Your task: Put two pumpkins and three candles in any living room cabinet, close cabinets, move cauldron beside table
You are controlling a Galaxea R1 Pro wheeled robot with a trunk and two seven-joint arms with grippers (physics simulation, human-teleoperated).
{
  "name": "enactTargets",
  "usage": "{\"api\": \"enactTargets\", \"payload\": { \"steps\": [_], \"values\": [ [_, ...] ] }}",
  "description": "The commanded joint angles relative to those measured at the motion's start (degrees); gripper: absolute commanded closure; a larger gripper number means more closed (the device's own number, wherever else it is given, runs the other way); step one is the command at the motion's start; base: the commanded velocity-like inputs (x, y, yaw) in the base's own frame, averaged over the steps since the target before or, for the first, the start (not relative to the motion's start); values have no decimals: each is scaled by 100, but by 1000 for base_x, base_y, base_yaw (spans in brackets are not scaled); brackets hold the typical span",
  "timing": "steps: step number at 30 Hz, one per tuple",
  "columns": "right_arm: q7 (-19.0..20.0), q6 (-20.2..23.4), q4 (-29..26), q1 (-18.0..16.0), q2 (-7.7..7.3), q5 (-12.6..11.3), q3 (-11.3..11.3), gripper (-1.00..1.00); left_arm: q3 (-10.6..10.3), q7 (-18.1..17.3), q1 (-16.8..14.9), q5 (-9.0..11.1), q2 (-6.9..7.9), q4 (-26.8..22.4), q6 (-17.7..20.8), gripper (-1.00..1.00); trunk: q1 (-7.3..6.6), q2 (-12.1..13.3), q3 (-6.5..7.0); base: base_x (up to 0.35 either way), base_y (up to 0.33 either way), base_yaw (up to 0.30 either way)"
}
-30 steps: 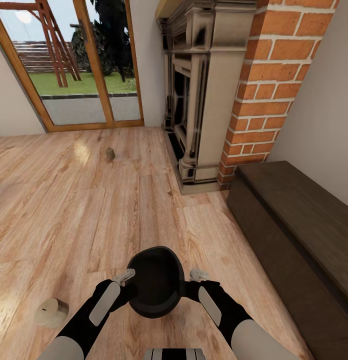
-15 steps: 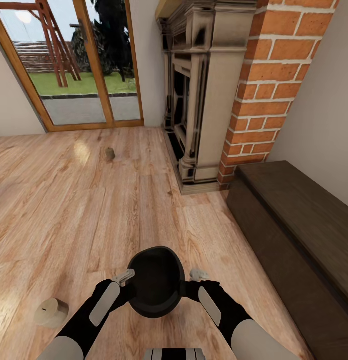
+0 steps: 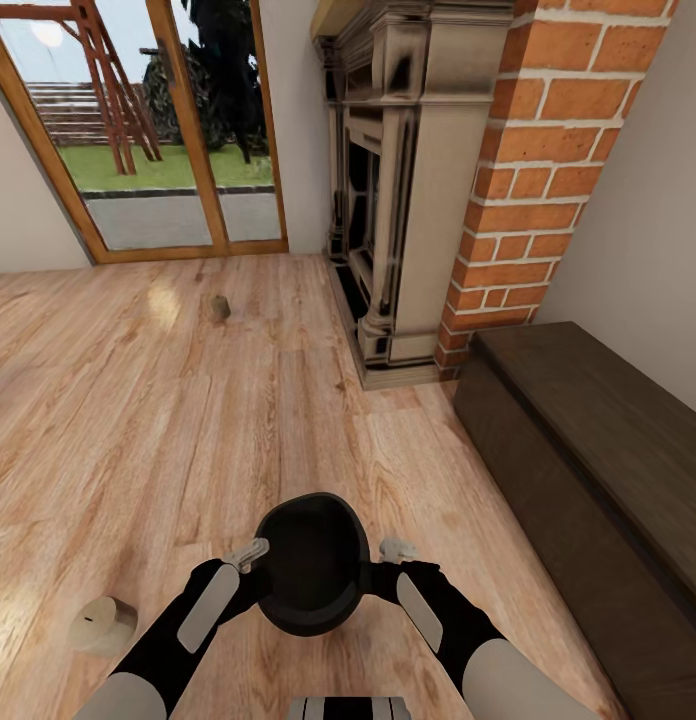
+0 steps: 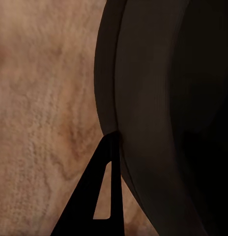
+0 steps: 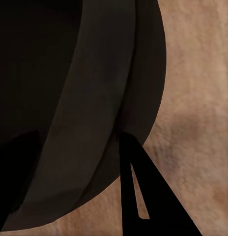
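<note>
The black cauldron [image 3: 310,572] hangs low over the wood floor just in front of me, its mouth tipped up toward the head camera. My left gripper [image 3: 262,582] is shut on its left rim and my right gripper [image 3: 367,580] is shut on its right rim. In the left wrist view the cauldron [image 4: 153,73] wall has one dark finger [image 4: 101,196] against its outside. The right wrist view shows the same on the cauldron [image 5: 94,73], with a finger [image 5: 138,187] outside the wall. One candle [image 3: 101,624] lies on the floor at lower left, another candle [image 3: 220,308] stands farther off. The dark brown cabinet [image 3: 588,460] runs along the right wall.
A stone fireplace [image 3: 398,190] with a brick chimney column [image 3: 538,180] stands ahead on the right. A wood-framed glass door [image 3: 138,130] to the garden is at the back left. Open wood floor [image 3: 188,420] stretches between me and the door.
</note>
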Motion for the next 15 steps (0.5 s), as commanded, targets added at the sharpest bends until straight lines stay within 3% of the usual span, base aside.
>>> {"api": "enactTargets", "payload": {
  "steps": [1,7,15],
  "values": [
    [-11,19,-7,1,0,-99,4,100,4,31,-6,126,7,-17,-45,100,-1,-2,-5,0,0,0],
    [-13,19,-7,1,0,-105,5,100,5,31,-6,126,8,-23,-46,100,-1,-2,-5,0,0,0],
    [-5,19,-7,1,0,-105,-3,100,5,31,-6,126,16,-26,-46,100,-22,9,172,0,0,0]
  ]
}}
